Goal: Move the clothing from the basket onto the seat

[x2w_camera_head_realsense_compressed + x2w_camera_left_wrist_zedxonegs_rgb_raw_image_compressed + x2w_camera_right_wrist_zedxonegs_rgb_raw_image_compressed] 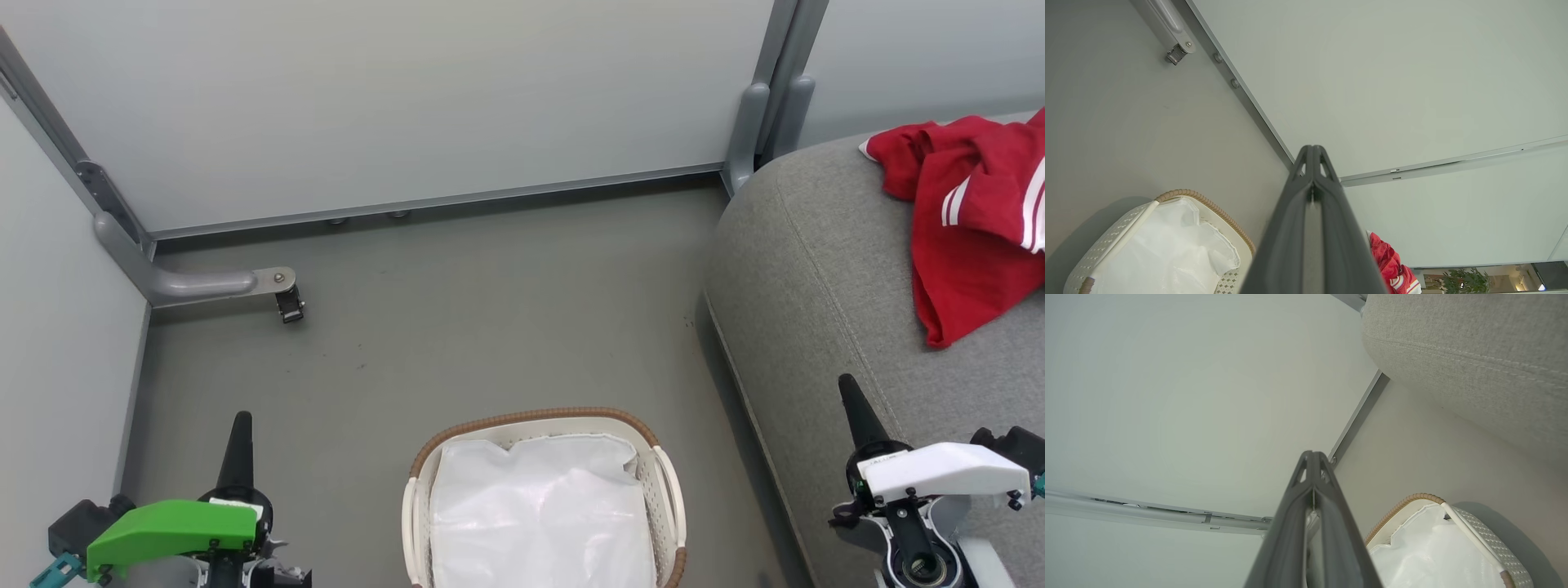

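Though askew, clothing (976,229) on seat (816,278)

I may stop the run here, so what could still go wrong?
1. The white liner lies exposed in the basket; another grab might pull it out.
2. The clothing lies bunched near the rounded edge of the seat, one corner pointing down the slope, so it could slide off.

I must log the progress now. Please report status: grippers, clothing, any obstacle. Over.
Left gripper, right gripper: jaws shut, holding nothing. Red clothing lies on the seat. Basket: white liner in it, no red seen. No obstacle seen.
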Available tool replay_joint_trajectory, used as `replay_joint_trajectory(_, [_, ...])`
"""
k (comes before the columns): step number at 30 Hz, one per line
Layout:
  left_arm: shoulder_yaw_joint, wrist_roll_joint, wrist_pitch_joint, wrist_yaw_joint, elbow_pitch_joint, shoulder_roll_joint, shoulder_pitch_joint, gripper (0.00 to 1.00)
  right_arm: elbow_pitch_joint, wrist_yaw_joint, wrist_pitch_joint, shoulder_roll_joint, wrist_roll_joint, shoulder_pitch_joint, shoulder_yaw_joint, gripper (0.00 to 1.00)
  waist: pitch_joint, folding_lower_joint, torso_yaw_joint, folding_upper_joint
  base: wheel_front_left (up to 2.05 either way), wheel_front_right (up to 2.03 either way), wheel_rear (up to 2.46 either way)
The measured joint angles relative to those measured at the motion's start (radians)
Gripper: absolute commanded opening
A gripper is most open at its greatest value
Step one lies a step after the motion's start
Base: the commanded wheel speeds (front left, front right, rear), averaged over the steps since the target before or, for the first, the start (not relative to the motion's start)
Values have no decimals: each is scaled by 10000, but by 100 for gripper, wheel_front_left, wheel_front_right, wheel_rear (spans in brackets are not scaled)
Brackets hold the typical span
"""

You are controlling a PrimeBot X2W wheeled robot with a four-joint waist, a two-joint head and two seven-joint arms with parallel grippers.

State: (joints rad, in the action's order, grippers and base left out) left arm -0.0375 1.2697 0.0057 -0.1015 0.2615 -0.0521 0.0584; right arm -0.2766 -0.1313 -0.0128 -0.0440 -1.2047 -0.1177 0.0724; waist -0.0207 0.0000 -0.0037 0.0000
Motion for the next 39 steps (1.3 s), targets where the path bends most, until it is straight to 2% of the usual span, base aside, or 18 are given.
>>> replay_joint_trajectory(39, [-575, 2807, 836, -219, -121, 0, 347, 0, 245, 2, -838, -25, -3289, 37, 332, 0, 137, 0, 29, 0, 0, 0, 0])
